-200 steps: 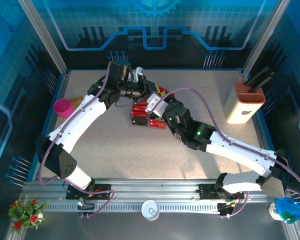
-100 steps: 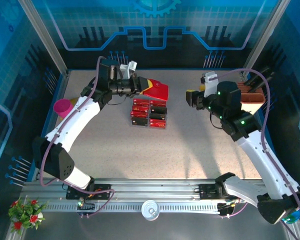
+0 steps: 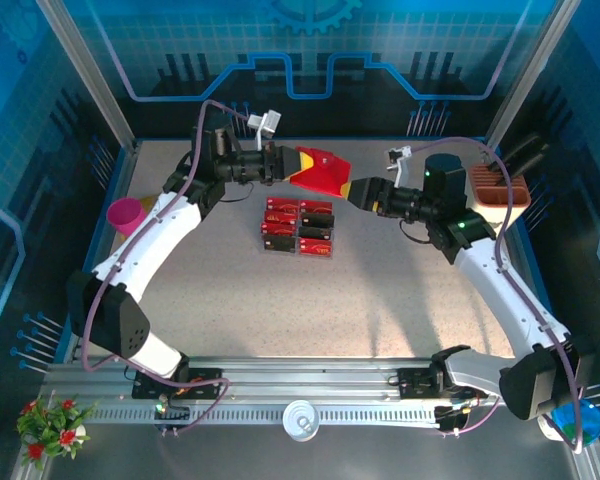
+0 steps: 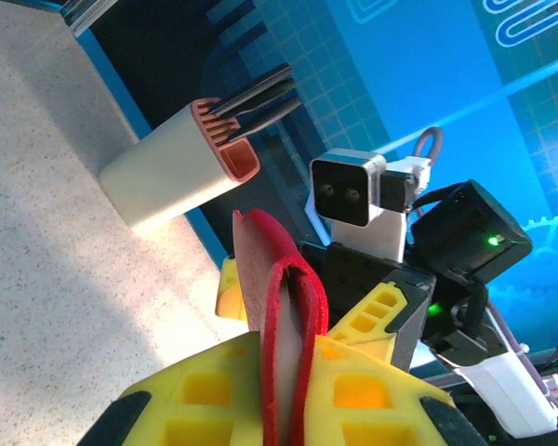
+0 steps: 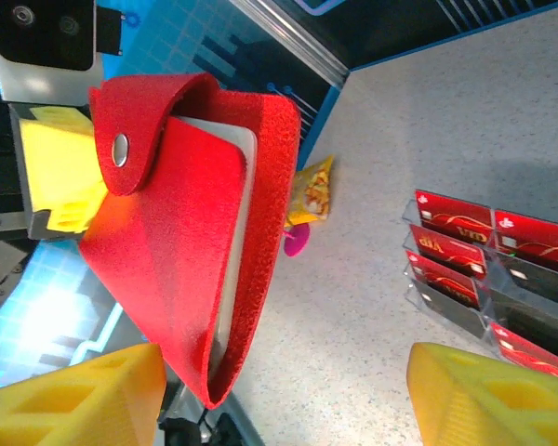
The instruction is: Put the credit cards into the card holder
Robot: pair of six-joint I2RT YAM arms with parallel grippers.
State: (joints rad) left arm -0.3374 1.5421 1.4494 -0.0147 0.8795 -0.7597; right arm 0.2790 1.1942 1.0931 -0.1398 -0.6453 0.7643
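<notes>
My left gripper (image 3: pixel 283 163) is clamped tight on the card holder (image 3: pixel 322 170), holding it off the table at about 1 o'clock from the clear tray (image 3: pixel 280 244). Through the left wrist camera I see the holder edge-on, its red rim upright between my yellow fingers (image 4: pixel 195 400). The right gripper (image 3: pixel 364 192) sits at 3 o'clock of the holder, the near end between its part-open jaws but not yet gripped. From the right wrist, the flap with the metal snap curls over a paler inner pocket. The credit cards (image 3: pixel 300 215) lie in the tray's compartments.
</notes>
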